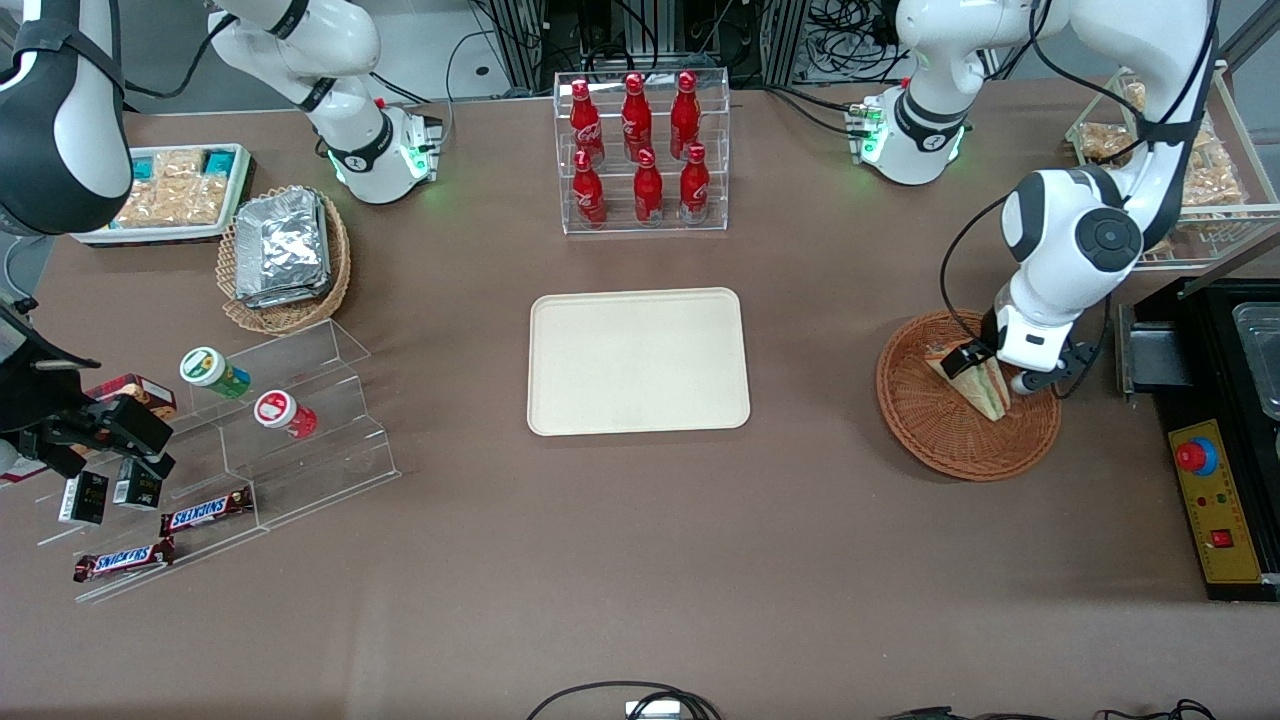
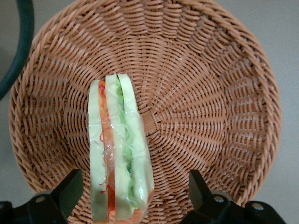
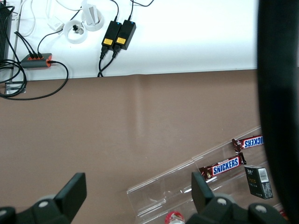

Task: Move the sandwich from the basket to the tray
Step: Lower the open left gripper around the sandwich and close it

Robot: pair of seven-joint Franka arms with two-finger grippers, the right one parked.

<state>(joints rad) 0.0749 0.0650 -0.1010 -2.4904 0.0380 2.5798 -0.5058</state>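
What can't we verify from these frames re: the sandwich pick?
- Front view: the arm hides the hand and part of the sandwich in the basket.
- Left wrist view: sandwich end is cut off by the edge; contact with the open fingers unclear.
- Tray: fully visible.

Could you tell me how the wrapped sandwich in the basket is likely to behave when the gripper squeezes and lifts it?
The sandwich is soft white bread, so it will probably squash under a firm pinch. Its clear wrap looks smooth and may slip on the fingers. It stands on edge in the basket between the open fingers of the gripper, so a nudge could tip it.
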